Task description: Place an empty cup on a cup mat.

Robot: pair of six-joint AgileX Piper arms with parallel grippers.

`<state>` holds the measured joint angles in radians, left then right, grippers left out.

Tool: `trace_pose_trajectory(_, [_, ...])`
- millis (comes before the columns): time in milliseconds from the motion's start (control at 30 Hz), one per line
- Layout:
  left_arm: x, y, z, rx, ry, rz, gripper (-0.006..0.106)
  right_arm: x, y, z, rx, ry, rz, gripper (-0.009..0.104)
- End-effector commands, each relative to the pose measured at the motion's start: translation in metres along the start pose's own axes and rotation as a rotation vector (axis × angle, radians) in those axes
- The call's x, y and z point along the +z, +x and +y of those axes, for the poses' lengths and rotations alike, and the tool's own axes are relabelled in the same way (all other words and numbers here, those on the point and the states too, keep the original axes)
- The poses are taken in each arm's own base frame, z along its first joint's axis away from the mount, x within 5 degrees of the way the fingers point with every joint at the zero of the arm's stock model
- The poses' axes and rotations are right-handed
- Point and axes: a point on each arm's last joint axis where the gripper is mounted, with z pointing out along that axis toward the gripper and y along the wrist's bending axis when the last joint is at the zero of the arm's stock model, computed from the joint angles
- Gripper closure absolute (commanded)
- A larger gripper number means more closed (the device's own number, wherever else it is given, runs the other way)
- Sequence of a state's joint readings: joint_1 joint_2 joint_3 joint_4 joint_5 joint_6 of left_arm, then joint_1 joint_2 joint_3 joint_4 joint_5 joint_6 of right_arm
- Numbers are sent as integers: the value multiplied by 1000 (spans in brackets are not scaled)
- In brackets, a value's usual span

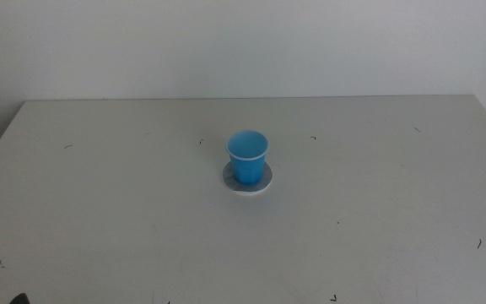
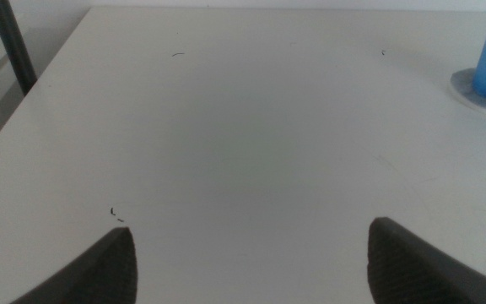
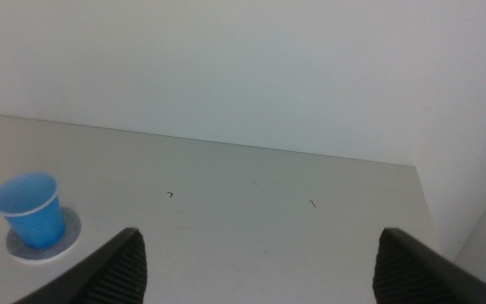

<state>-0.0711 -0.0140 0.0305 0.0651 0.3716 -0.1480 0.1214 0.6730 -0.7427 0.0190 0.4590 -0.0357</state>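
Left gripper (image 2: pixel 251 262), right gripper (image 3: pixel 260 266): dark, matte, rounded fingers (image 2: pixel 99 270).

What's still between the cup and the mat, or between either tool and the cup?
Nothing visible. The cup stands upright on the cup mat, so that path is closed out. The left tool and right tool are both open and apart from the cup, with only bare table between each and it.
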Motion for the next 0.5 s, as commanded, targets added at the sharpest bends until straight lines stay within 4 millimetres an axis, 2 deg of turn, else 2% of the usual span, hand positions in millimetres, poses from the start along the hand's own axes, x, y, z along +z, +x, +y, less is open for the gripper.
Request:
trace_pose_trajectory(0, [-2,-8,-1,-11,11,-84,-5,-9,4,-1,-12,15,-156,1])
trace_pose_trajectory(133, [-2,-8,-1,-11,11,-84,-5,-14,36,-1,-11,20,-251,1])
trace_pose_trajectory(333, [-2,-8,-1,-11,11,-84,-5,-21,70,0,-21,31,-449,1])
trace_pose_trajectory(467, [-2,-8,-1,-11,11,-84,-5,-18,91,0,-25,32,-457,1])
